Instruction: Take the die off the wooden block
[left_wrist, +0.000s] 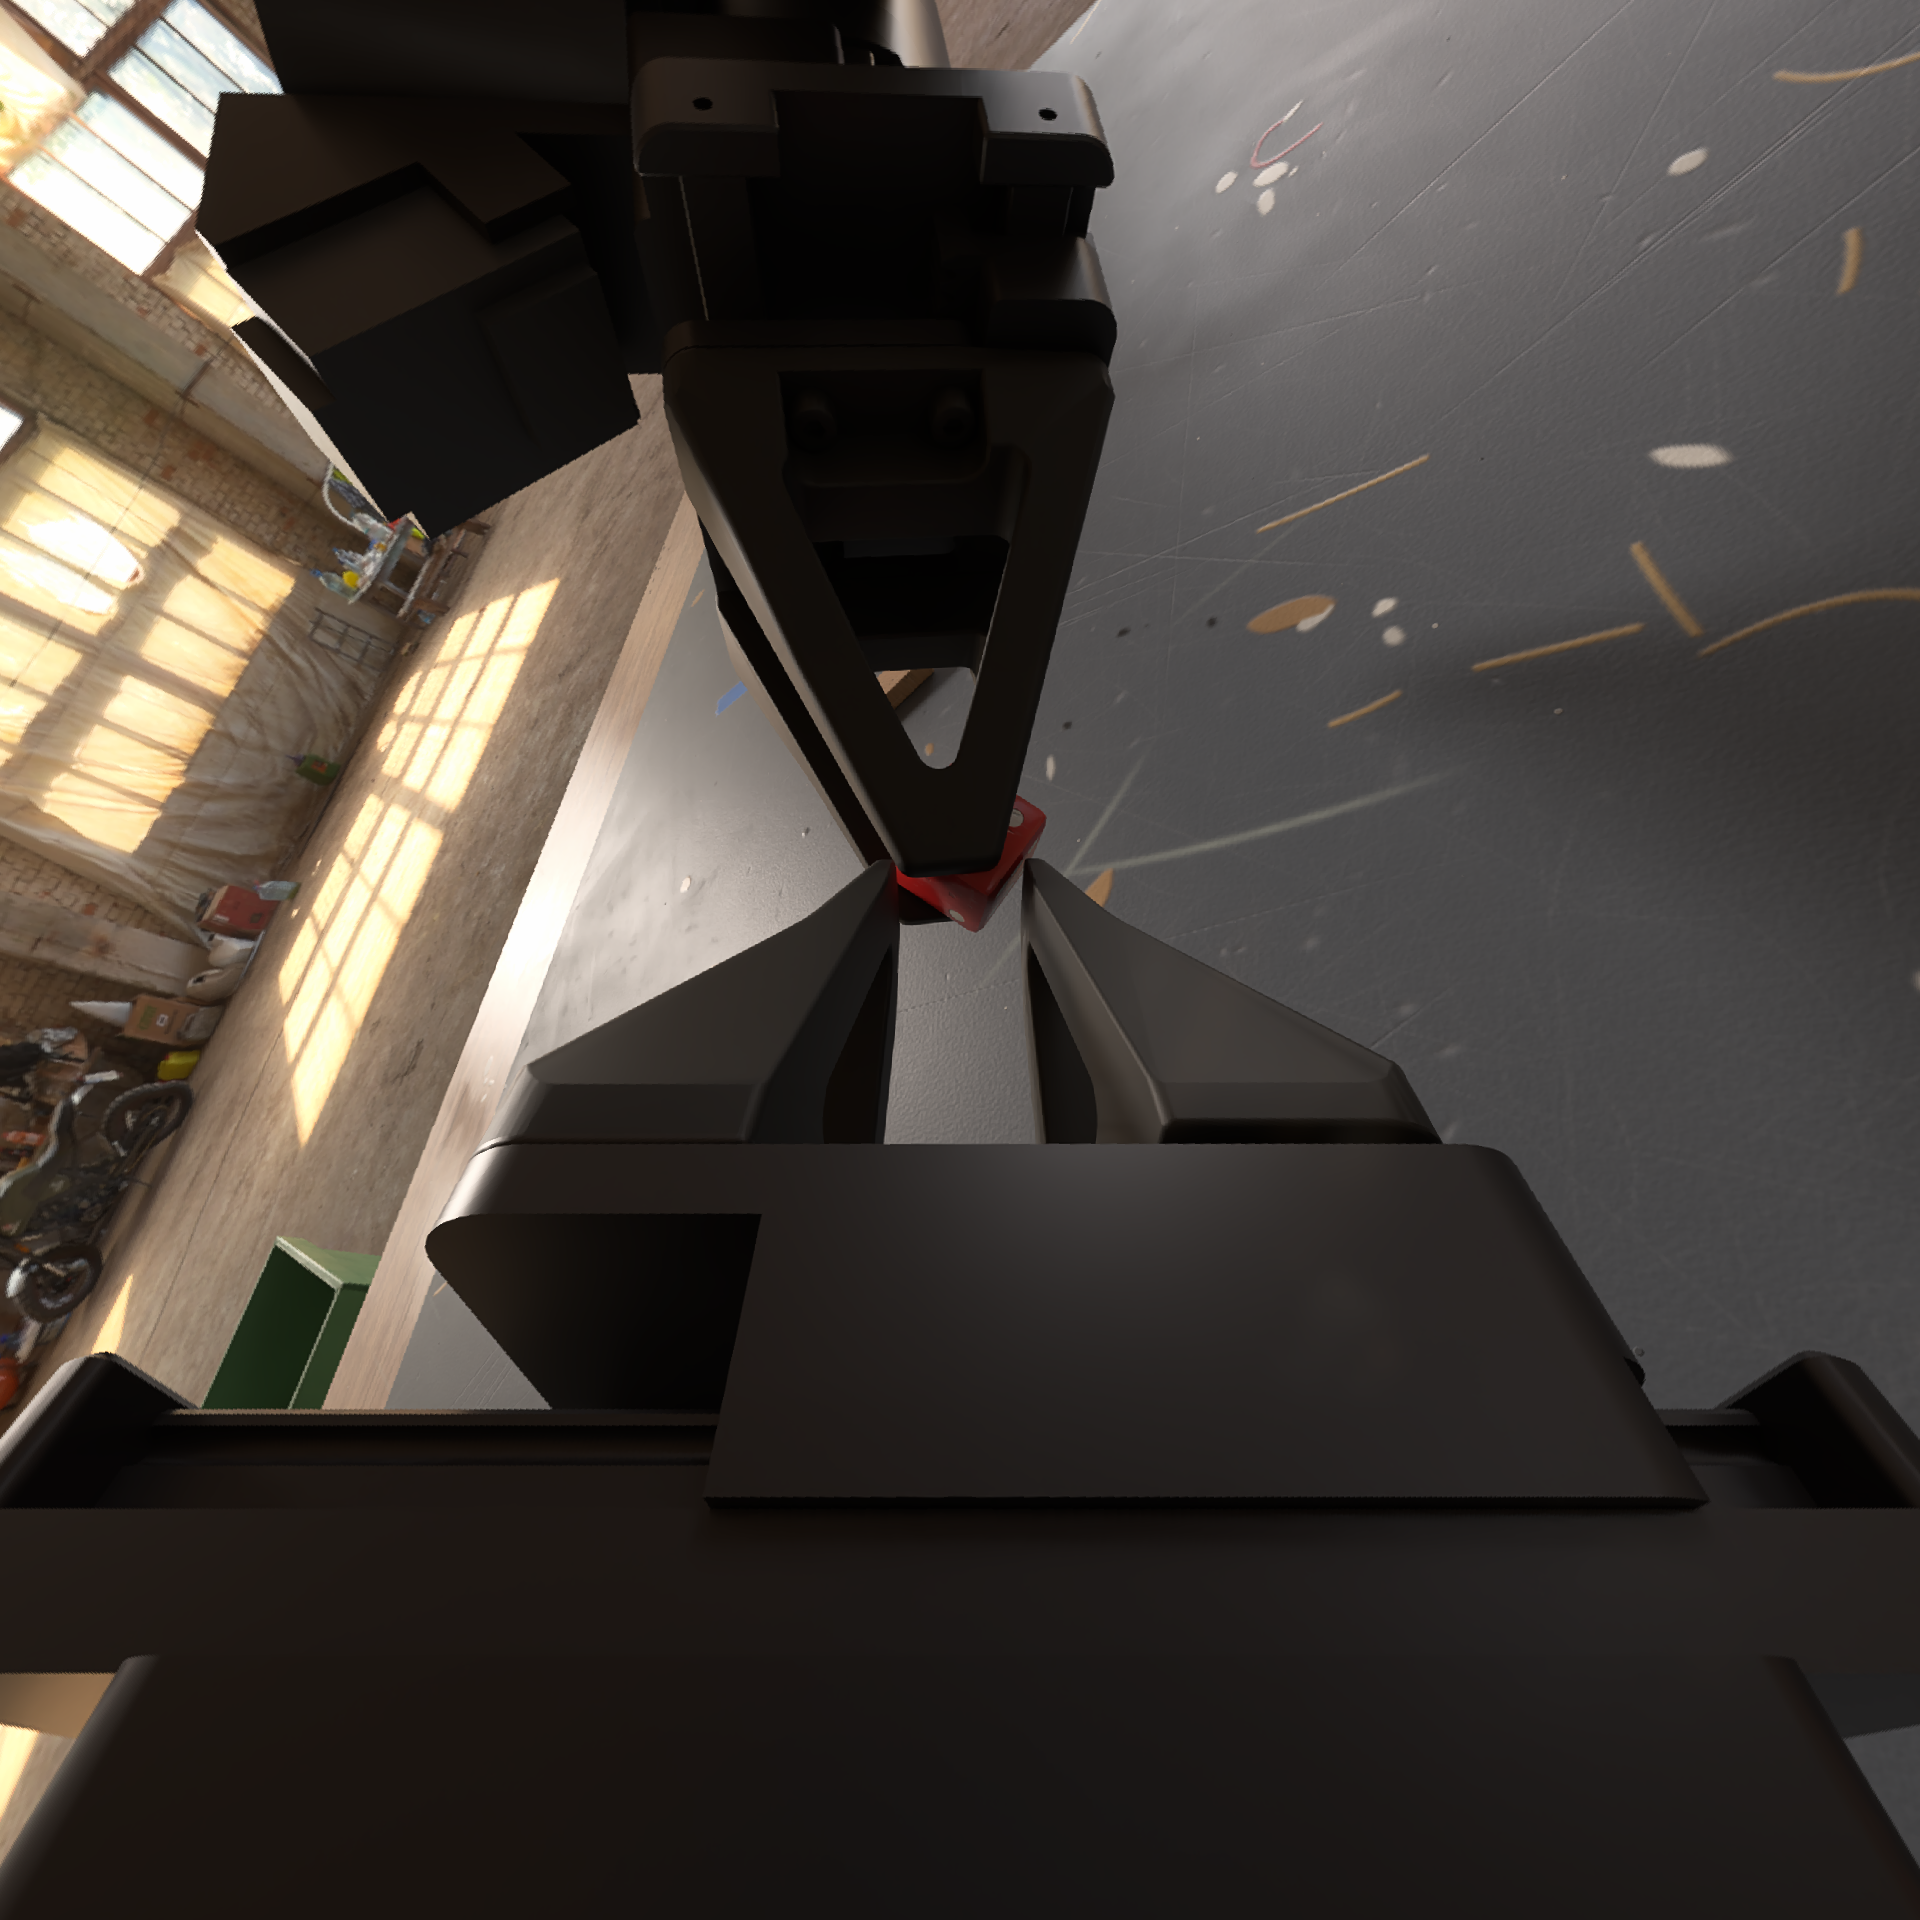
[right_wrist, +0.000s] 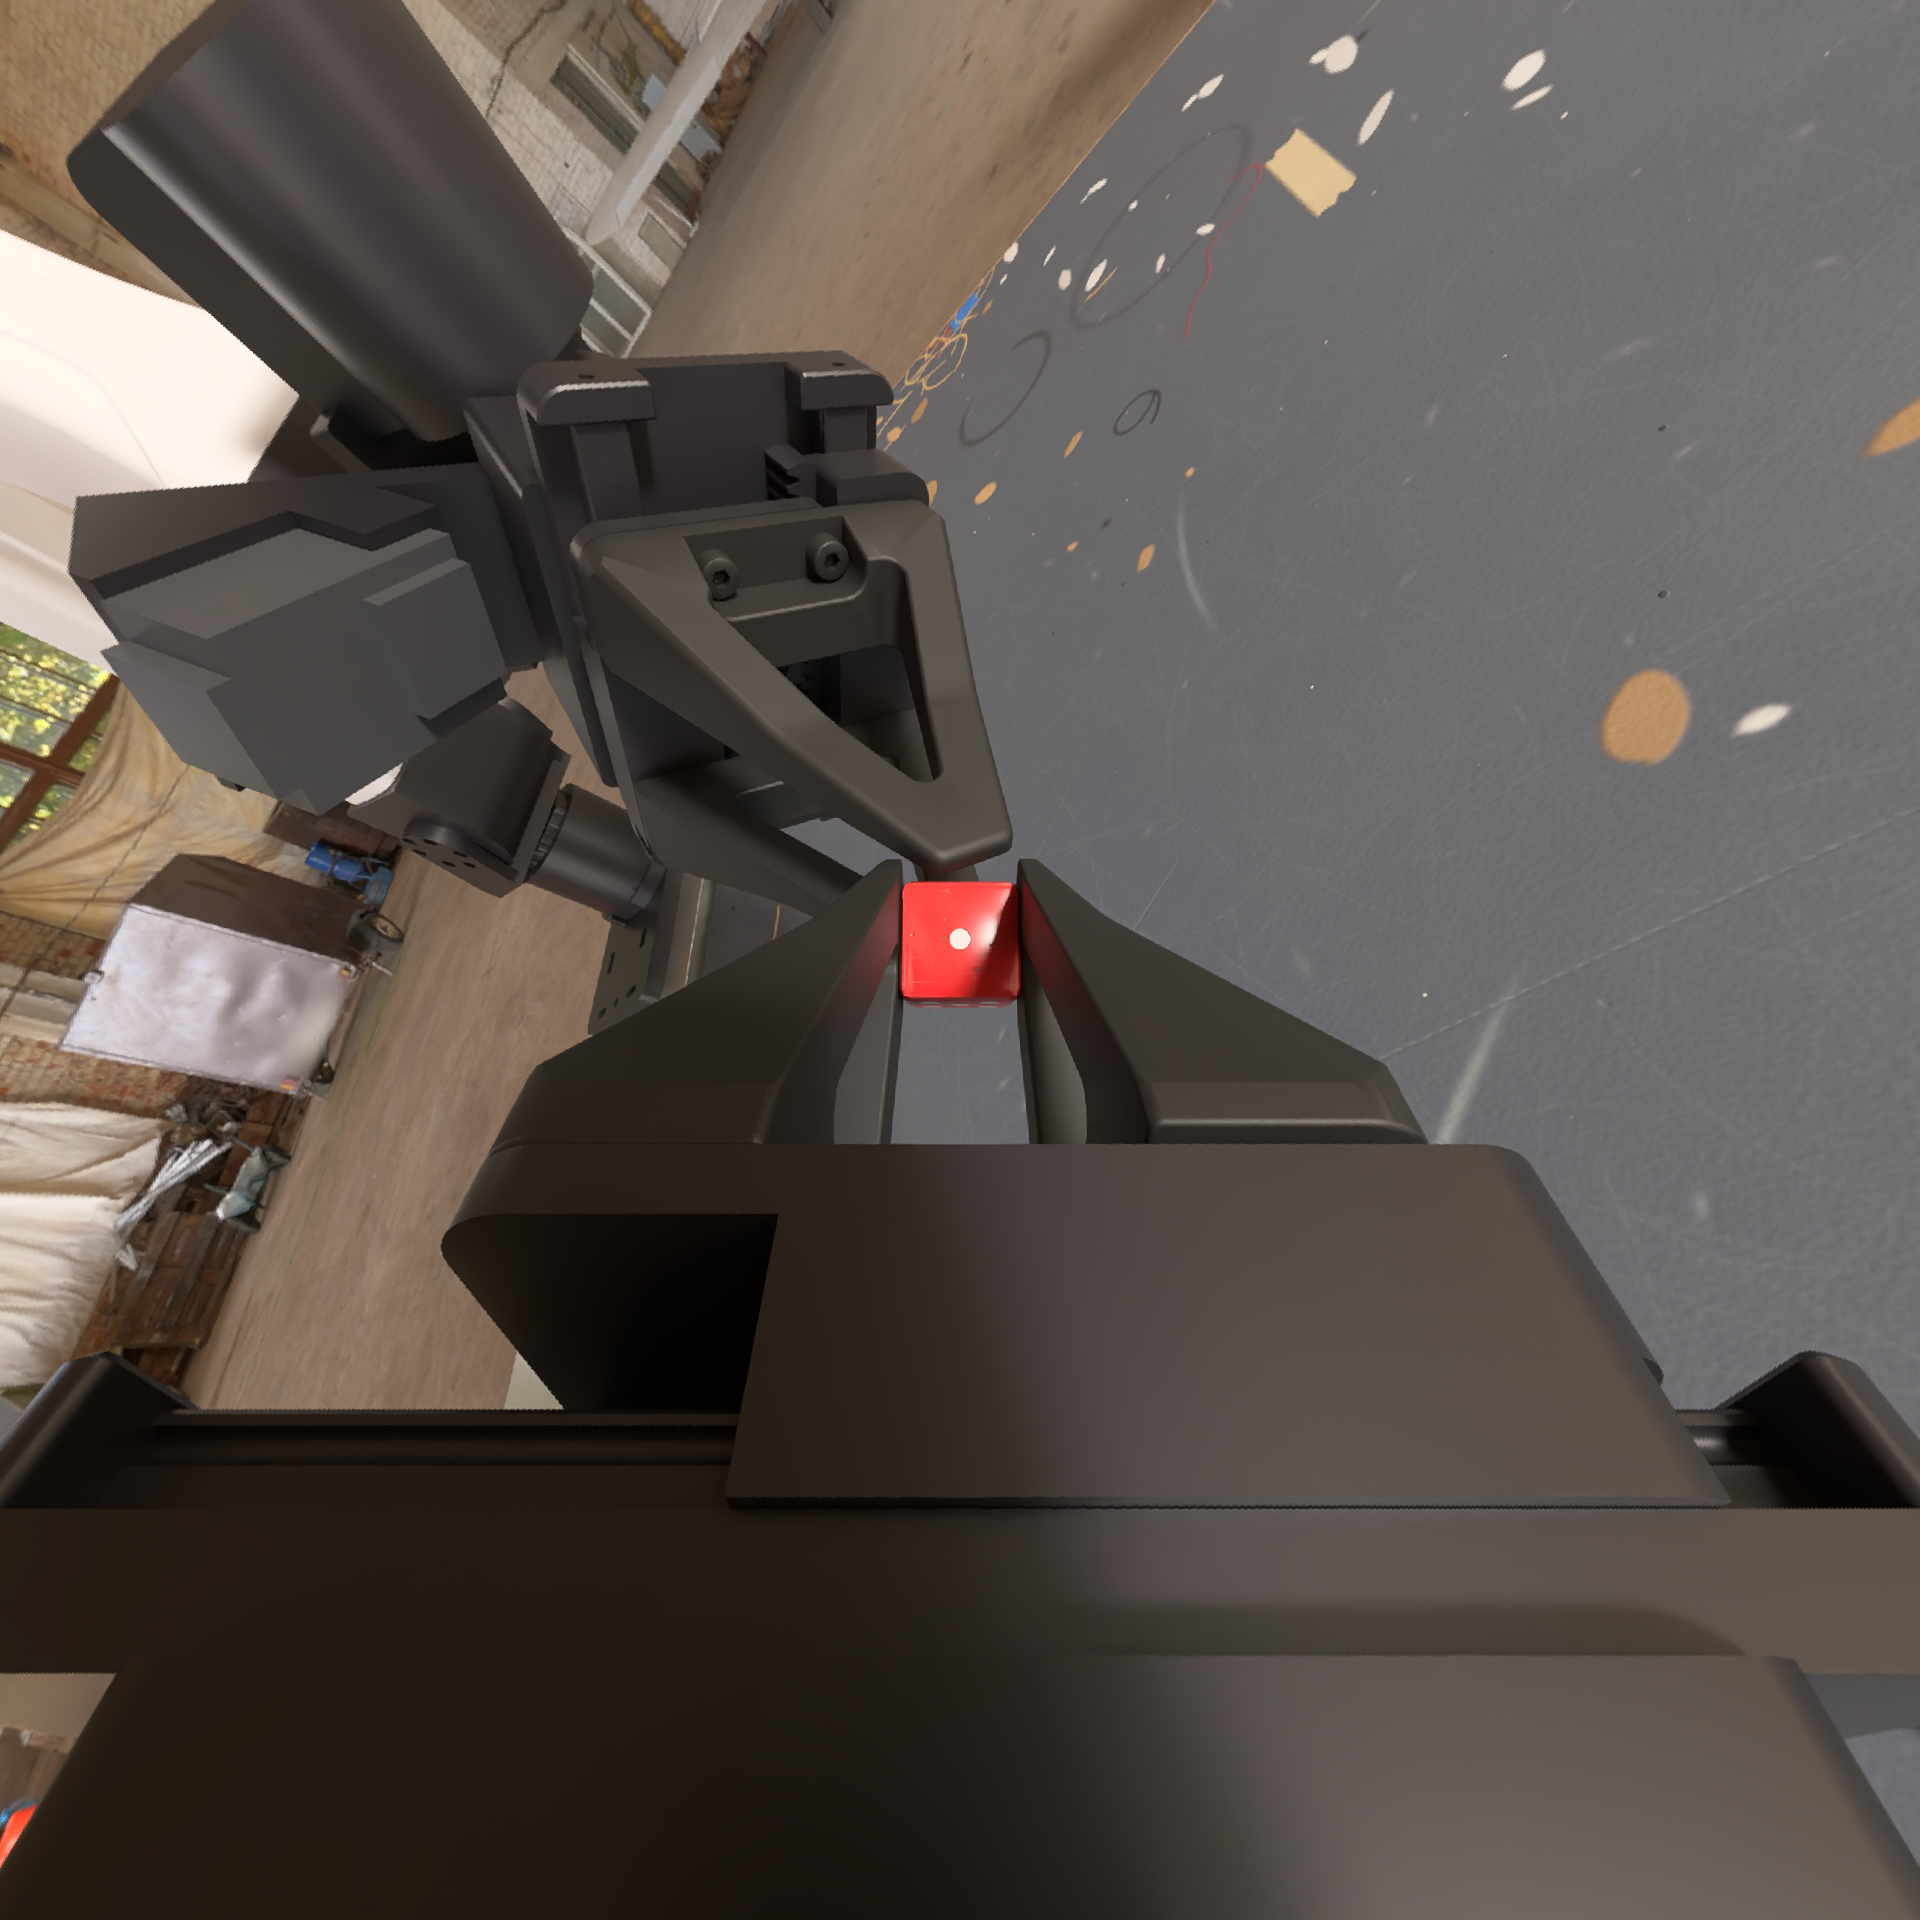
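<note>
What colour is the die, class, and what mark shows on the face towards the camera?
The die is red, with one white dot on that face; the right wrist view shows it best.

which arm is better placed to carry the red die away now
Right, most likely. The right end effector has the small red cube die with white pips squarely between its fingers. The left end effector only meets the die at its fingertips, and its grip is unclear. The wooden block is not visible.

left wrist view: sits on left gripper (left_wrist: 961, 883), looks along its fingers, very near red die (left_wrist: 977, 904) | right wrist view: same from right gripper (right_wrist: 958, 883) | both share die (right_wrist: 956, 940), grey table (right_wrist: 1455, 623)
</note>
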